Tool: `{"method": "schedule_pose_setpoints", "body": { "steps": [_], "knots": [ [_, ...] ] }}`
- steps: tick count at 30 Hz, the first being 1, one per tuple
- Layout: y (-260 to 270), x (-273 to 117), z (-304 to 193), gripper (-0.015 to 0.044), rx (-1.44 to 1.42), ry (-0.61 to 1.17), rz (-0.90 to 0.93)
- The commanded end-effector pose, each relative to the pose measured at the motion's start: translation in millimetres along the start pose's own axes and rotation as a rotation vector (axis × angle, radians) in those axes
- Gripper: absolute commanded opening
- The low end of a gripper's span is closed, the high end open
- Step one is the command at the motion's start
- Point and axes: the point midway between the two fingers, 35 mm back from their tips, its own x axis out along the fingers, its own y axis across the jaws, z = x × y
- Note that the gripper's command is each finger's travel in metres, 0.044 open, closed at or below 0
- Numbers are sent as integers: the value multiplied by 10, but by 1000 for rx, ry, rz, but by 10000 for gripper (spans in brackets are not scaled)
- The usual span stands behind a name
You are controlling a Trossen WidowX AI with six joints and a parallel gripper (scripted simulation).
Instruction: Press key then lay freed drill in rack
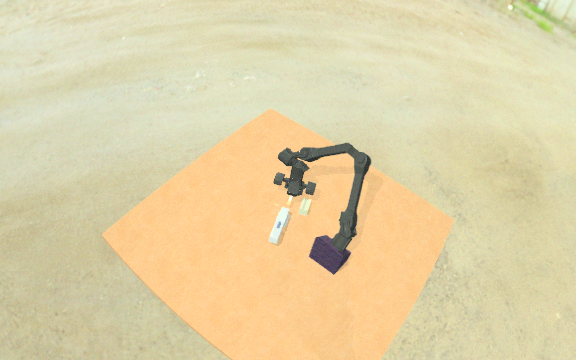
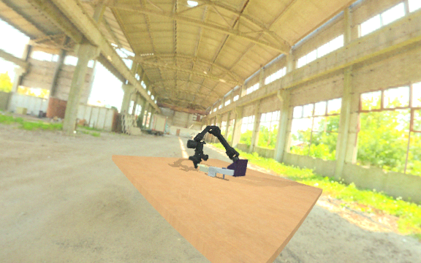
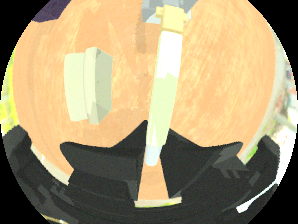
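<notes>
My gripper (image 1: 294,194) (image 2: 196,166) (image 3: 152,159) is shut on the tip of the drill, a long pale rod (image 3: 165,85) with a yellow lugged end (image 1: 288,202) (image 3: 172,19). The yellow end appears just outside the white-grey housing (image 1: 279,229) (image 2: 221,171) (image 3: 150,11), though it overlaps the housing in the wrist view. A small dark blue piece (image 1: 279,225) on the housing's top may be the key; whether it is down cannot be told. The pale green grooved rack (image 1: 305,206) (image 3: 87,87) stands beside the drill, left of it in the wrist view.
The dark purple base block (image 1: 329,255) (image 2: 240,168) (image 3: 47,10) of the arm stands near the housing. Everything stands on the orange-brown table top (image 1: 193,215) (image 2: 203,204), whose edges show in the top and exterior views.
</notes>
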Motion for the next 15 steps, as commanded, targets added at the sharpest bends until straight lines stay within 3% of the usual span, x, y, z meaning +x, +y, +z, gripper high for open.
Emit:
{"method": "schedule_pose_setpoints", "body": {
  "steps": [1, 15],
  "knots": [
    [-3, -29, 3, 0, 4, -2, -3],
    [2, -113, 5, 0, 4, -3, -3]
  ]
}}
